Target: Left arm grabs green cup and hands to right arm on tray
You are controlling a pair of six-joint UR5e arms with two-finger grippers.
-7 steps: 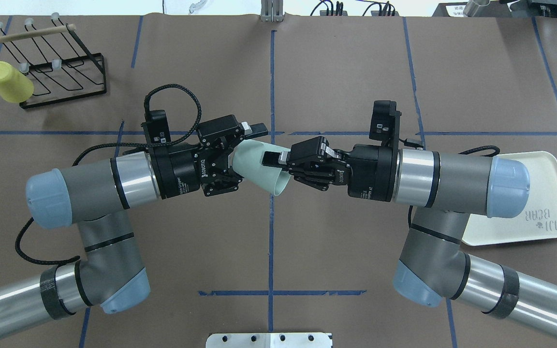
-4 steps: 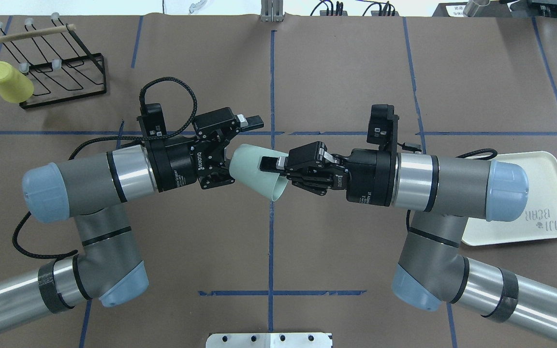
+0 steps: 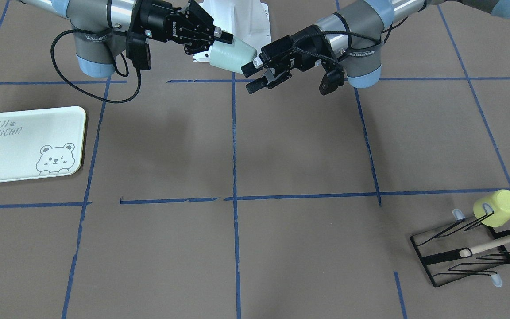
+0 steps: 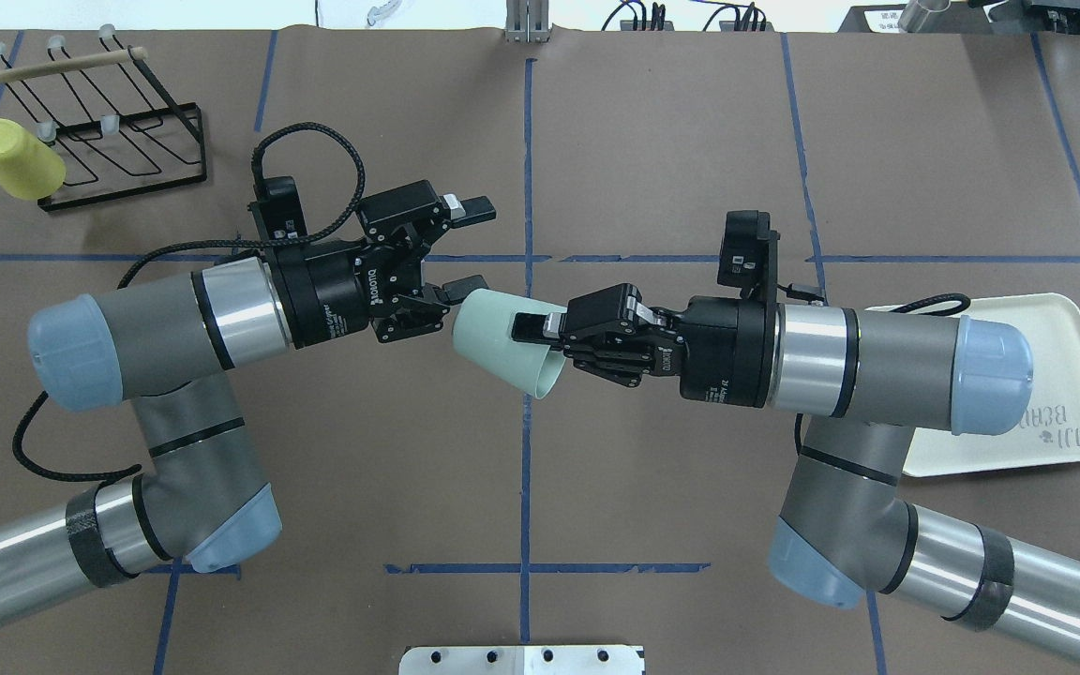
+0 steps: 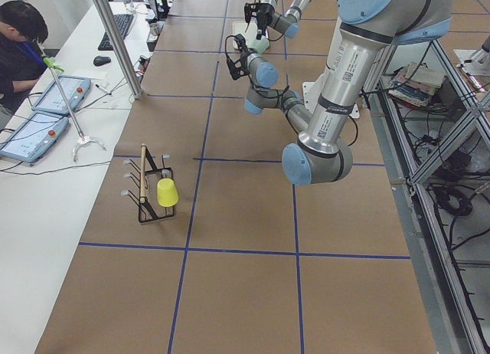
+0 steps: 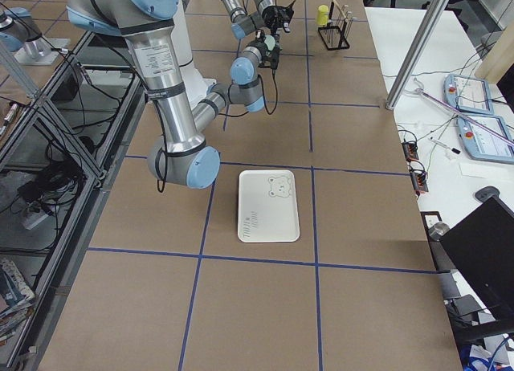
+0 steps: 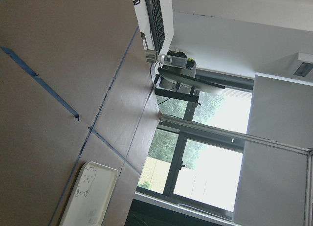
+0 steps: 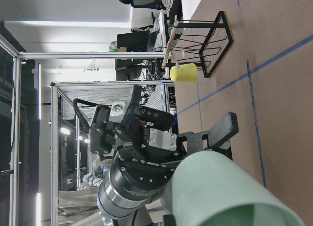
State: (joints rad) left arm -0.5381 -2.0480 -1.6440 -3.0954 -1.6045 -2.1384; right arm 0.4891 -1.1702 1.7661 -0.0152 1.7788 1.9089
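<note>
tabletop: brown paper with blue tape lines. The big change over the middle of it: the left arm has backed away from the green cup since a second ago, so its fingers aren't around the cup any more.
right arm: comes in level from the tray side and has eased a bit back that way, carrying the cup.
tray: lying flat on the robot's right side, bear drawing up, well apart from the cup.
rack: black wire thing at the far left corner, with a wooden rod across it.
yellow cup: hung upside down on one rack peg.
green cup: up in the air near the centre tape line, lying on its side, mouth toward the right arm.
left hand: fingers spread wide, one tip just beside the cup's closed end.
right hand: pinching the cup's wall at the rim, with one finger showing on the outside.
</note>
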